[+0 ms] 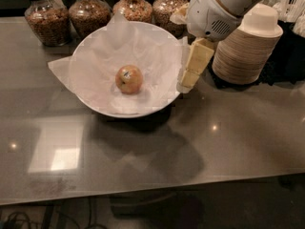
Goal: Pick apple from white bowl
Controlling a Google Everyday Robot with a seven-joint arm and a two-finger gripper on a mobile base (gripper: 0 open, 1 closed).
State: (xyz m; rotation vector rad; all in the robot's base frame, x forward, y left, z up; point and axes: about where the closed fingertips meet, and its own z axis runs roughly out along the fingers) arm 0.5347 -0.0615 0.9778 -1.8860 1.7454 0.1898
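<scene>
Claw hangs by the bowl at its right rim, placed to reach the central apple; it is fully open.

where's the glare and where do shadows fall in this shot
Camera view: a bright rectangular reflection lies on the glossy counter, front-left of the white bowl; a dark shadow spreads in front of the bowl, toward its right; the apple is evenly lit; the gripper hangs beside the bowl's right rim.
</scene>
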